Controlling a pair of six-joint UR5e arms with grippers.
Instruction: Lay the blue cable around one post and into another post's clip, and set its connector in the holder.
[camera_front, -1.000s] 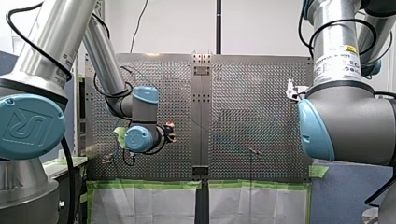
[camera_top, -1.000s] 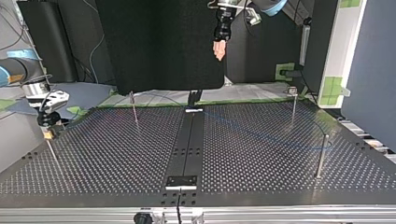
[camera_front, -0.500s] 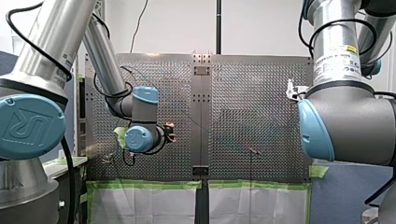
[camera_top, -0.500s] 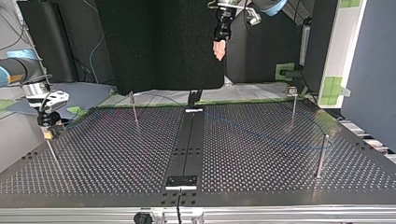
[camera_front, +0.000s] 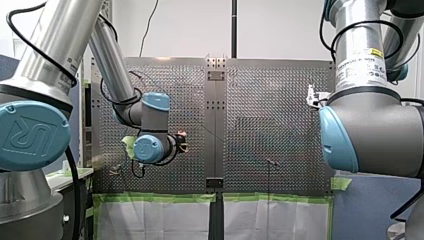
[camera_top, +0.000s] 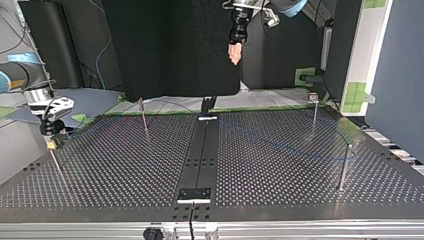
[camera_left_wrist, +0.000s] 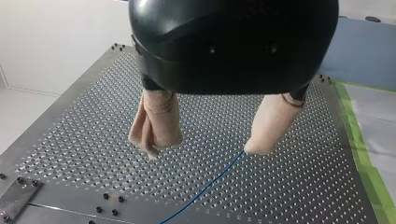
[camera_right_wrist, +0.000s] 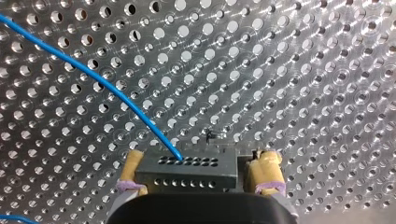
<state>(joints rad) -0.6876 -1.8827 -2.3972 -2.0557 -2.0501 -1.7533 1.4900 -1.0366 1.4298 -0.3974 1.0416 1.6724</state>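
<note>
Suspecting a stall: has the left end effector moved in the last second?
No. The beige-padded left end effector sits unchanged beside the flat black panel, top view.

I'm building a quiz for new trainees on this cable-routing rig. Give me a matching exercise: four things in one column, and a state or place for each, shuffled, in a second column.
Column one:
1. left claw
2. right claw
3. blue cable
4. near post at the top view's right

Column two:
a. stands upright on the perforated table
b. open, nothing between its beige pads
c. shut on the grey connector
d. one end runs into the connector

Pairs: 1-b; 2-c; 3-d; 4-a
</note>
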